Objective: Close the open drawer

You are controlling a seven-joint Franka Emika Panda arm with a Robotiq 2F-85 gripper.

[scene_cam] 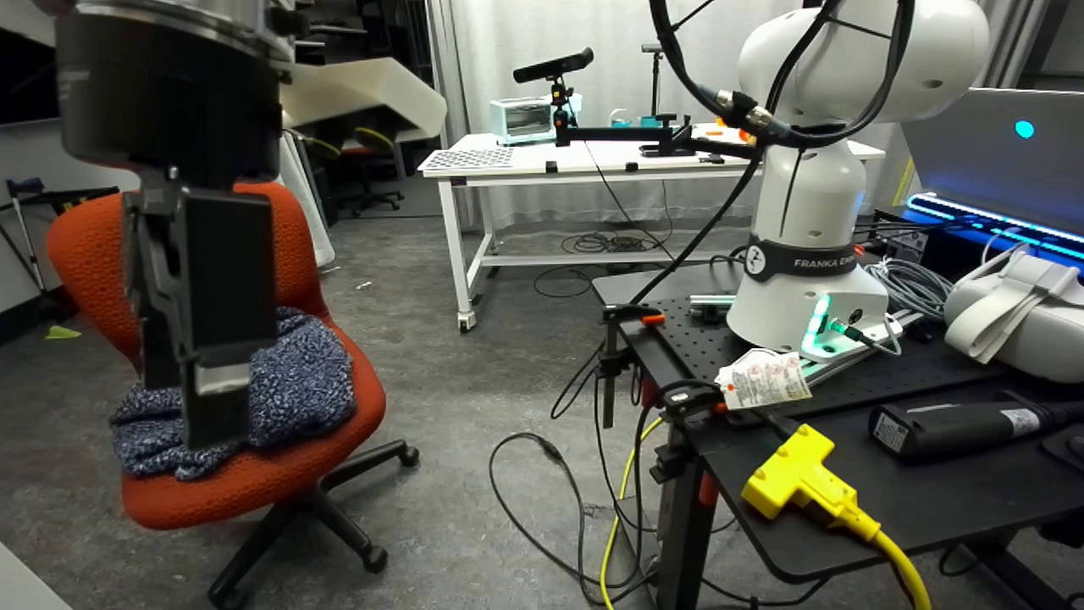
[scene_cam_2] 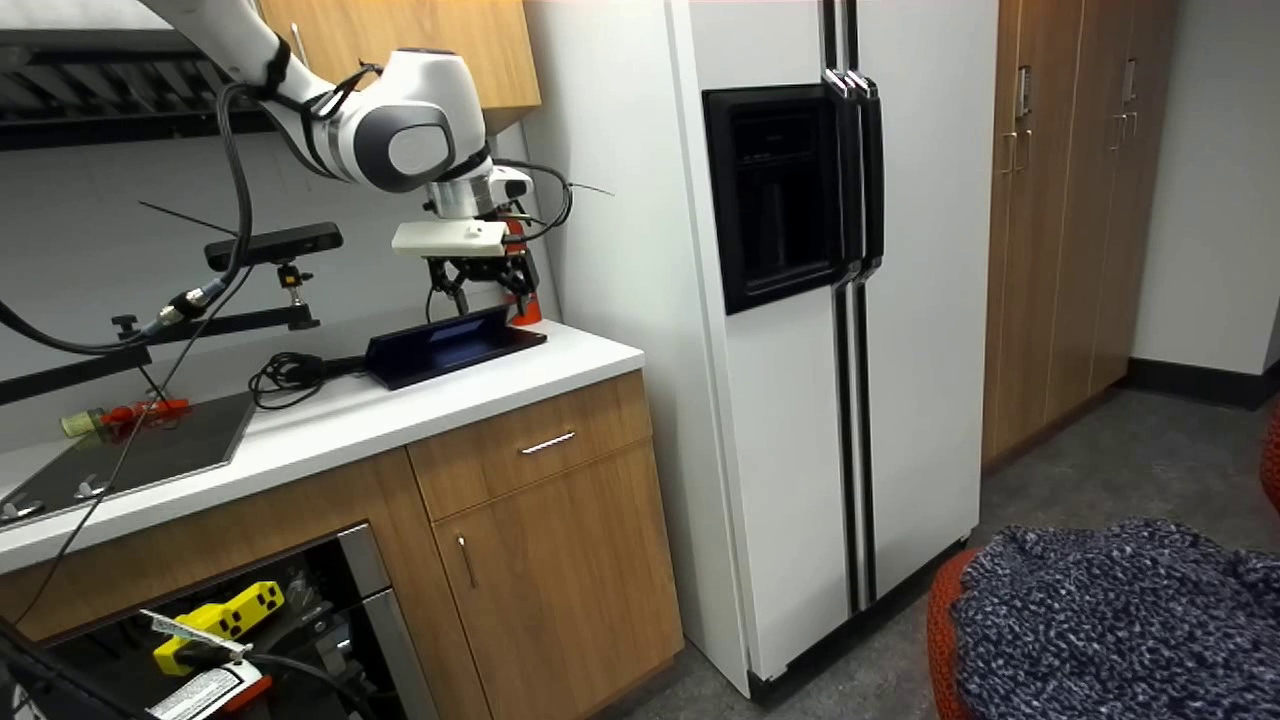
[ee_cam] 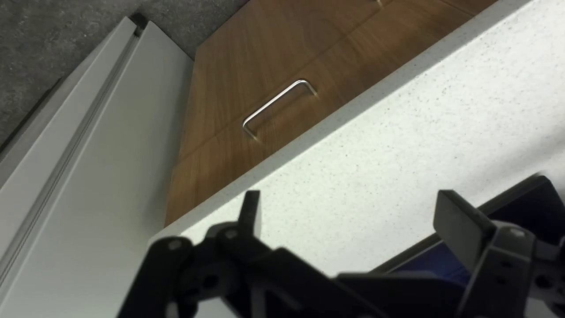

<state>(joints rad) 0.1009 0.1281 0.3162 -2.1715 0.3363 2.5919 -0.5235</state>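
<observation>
Two fingers parted, bases cropped in wrist view | drawer flush, interior hidden

Chair: cloth on it | white table: checkered sheet on top | black table: yellow plug on it, headset farther back | counter: cooktop set in, cable coil near it | fridge: at counter's end, cabinets beyond

A white curtain is hanging behind a white table, and an orange-red chair is standing on the grey floor. A white fridge is standing beside a white counter, tall wooden cupboards are rising beyond the fridge, and a dark skirting board is edging a pale wall.
</observation>
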